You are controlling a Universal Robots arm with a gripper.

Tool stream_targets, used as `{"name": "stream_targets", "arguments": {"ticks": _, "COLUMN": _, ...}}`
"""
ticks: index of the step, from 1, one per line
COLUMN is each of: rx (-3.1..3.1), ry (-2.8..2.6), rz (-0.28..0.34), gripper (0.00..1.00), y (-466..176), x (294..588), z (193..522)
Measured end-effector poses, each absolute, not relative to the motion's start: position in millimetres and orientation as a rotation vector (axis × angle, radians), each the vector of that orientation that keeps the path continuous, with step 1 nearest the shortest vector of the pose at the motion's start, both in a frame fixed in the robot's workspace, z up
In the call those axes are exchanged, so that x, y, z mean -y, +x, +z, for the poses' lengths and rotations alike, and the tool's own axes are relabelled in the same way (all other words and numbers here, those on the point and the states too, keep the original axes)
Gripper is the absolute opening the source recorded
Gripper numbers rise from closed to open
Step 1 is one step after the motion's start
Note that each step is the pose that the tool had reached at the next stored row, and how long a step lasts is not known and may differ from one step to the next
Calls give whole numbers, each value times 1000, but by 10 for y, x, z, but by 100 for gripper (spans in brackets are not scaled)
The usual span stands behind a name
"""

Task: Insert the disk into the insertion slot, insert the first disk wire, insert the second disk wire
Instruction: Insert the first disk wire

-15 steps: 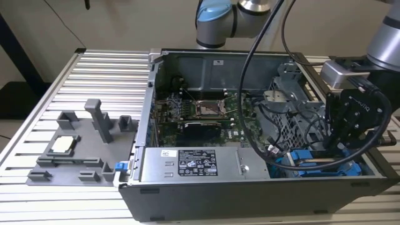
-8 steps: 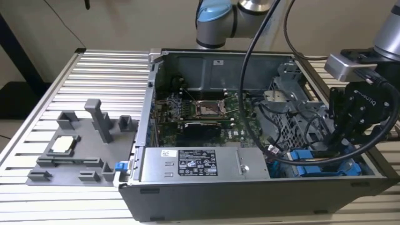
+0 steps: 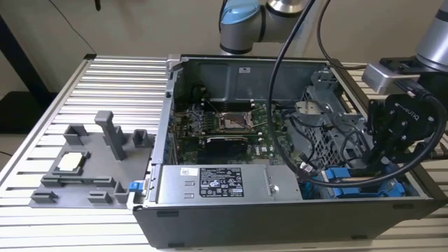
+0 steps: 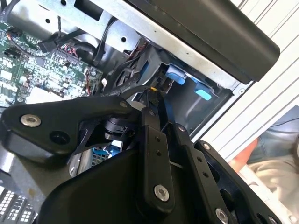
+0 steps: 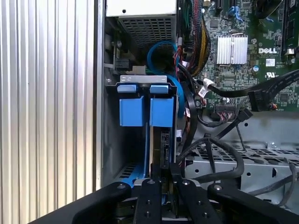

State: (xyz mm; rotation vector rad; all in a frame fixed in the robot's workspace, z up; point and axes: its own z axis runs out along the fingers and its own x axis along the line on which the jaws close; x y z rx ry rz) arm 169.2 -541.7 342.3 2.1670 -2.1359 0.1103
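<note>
The disk sits in its blue carrier [image 3: 360, 186] in the near corner of the open computer case, on the exterior view's right. In the first wrist view its blue carrier tabs [image 5: 140, 109] stand upright in the insertion slot, beside the slot's perforated grey wall [image 5: 261, 156]. My gripper [image 3: 371, 170] reaches down into that corner. In both wrist views the fingers [image 5: 148, 186] come together at the disk's edge, and the gripper [image 4: 150, 93] is shut on a black wire plug [image 5: 165, 151]. A black cable [image 4: 117, 91] trails from the tip.
A grey power supply box [image 3: 210, 184] lies along the case's near wall, with the green motherboard [image 3: 224, 123] behind it. Loose black cables [image 3: 308, 157] hang over the bay. A grey fixture tray [image 3: 84, 168] stands on the slatted table [image 3: 112, 79]. Another arm [image 3: 245, 21] stands behind the case.
</note>
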Motion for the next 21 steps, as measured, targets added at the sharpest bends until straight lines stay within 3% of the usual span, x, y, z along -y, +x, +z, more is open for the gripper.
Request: {"name": "stream_targets", "arguments": {"ticks": 21, "rx": 2139, "ry": 2169, "rz": 114, "gripper": 20, "y": 1673, "x": 5408, "z": 3303}}
